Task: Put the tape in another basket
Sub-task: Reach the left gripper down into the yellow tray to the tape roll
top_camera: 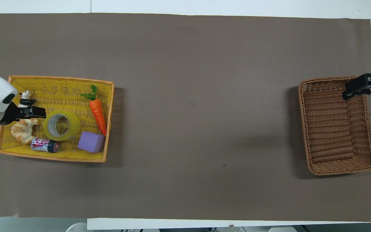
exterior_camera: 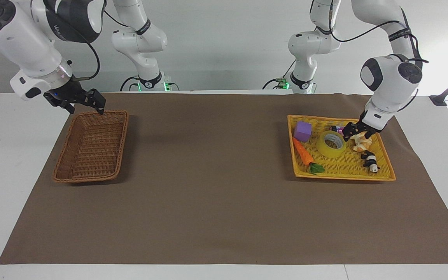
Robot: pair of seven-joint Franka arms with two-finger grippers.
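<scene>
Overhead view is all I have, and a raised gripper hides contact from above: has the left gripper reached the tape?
Observer: No. Facing view: the left gripper hangs over the croissant, beside the tape and apart from it.
Operator: How high?
Observer: Over the yellow tray, well above the tape's top.
Operator: And the right gripper?
Observer: The right gripper waits high over the basket, above its rim nearest the robots; there is no contact.
</scene>
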